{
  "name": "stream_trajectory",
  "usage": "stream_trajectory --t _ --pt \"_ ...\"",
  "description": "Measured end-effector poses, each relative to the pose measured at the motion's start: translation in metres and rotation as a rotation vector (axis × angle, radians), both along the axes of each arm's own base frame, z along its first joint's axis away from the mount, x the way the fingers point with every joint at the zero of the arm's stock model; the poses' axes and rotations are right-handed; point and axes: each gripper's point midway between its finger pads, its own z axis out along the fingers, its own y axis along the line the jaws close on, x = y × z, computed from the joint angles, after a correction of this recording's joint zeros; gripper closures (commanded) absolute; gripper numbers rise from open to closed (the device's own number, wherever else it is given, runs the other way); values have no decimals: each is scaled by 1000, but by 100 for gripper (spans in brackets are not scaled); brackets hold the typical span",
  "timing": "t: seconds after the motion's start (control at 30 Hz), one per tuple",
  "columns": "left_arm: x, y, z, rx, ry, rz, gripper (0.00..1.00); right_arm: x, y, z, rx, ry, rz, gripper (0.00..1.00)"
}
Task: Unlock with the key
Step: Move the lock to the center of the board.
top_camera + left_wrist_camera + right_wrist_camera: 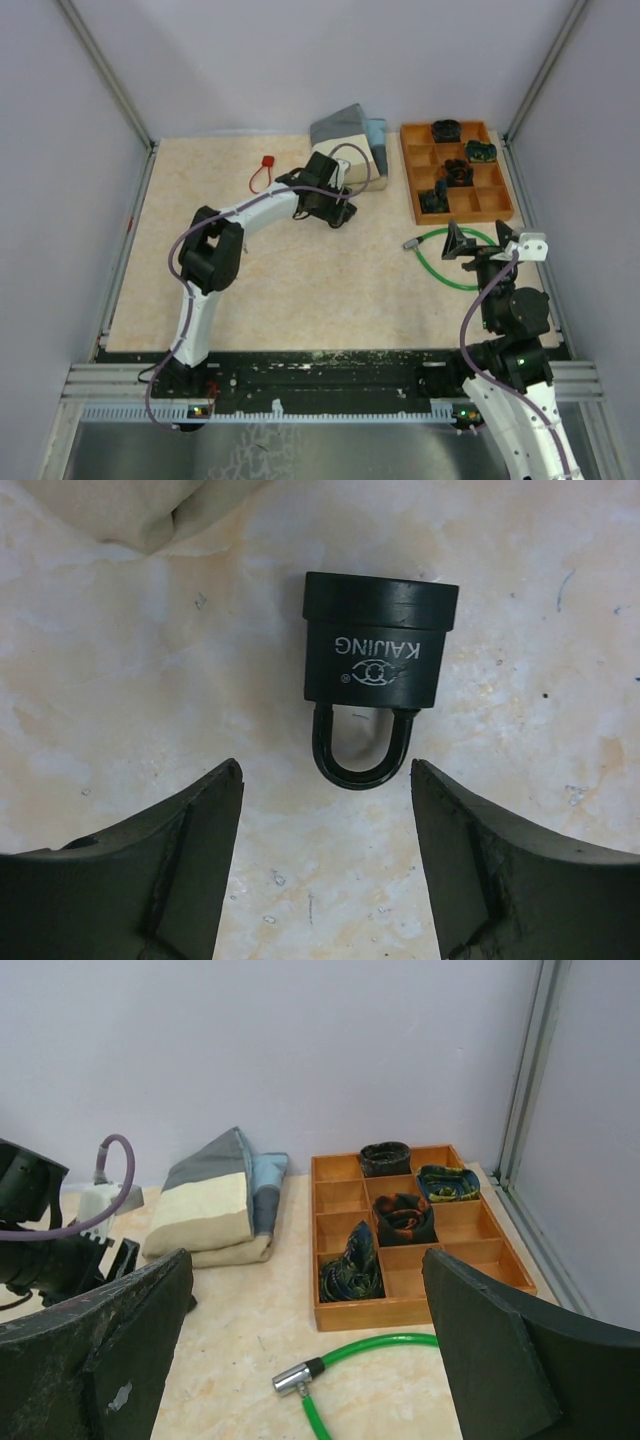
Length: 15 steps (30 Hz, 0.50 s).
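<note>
Left gripper (325,772) first: jaws apart and nothing in them, hovering over the table (120,700). At twelve o'clock from it lies the black padlock (380,640), flat on the surface, its shackle (355,777) pointing back at the fingers, the loop showing between the two tips. Whether either tip touches it, I can't tell. The shackle looks seated in the body, so I judge it locked.

Right gripper (308,1270): spread wide and empty. A green cable (370,1345) with a metal end lies at its six o'clock, and a wooden compartment tray (400,1312) holding rolled cloths sits at one o'clock.

By my read, it's early going: no key in either gripper and no key in the lock. Securing the padlock, fetching the key, inserting it and turning it all remain.

The left wrist view alone shows the whole padlock; from above, the arm hides part of it. The top view alone shows a small red tag with a thin loop (266,163) at ten o'clock from the left gripper. It may be the key, but it's too small to say.
</note>
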Motion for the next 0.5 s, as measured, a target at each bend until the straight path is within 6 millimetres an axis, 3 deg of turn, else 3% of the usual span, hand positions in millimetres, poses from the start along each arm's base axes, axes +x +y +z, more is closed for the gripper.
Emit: stream_trajectory --t 0.23,0.5 --pt "3 4 -23 43 16 13 46 0 1 0 -2 -1 8 3" --pt "5 5 -30 59 12 1 59 0 3 0 -4 -1 17 3"
